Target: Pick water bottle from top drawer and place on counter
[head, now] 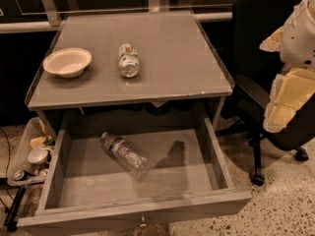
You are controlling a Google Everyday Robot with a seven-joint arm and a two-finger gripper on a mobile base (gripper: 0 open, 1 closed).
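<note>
The water bottle (124,153), clear and crinkled with a label band, lies on its side in the open top drawer (218,157), left of the middle, with its cap toward the back left. The grey counter (172,48) is directly above the drawer. My gripper (288,100), white and cream, hangs at the right edge of the view. It is beside and above the drawer's right wall, well apart from the bottle and holding nothing that I can see.
A green-and-white can (128,60) lies on the counter near its middle, with a beige bowl (67,62) to its left. A black office chair (261,48) stands to the right, behind my arm. A tray of clutter (30,156) sits low at the left.
</note>
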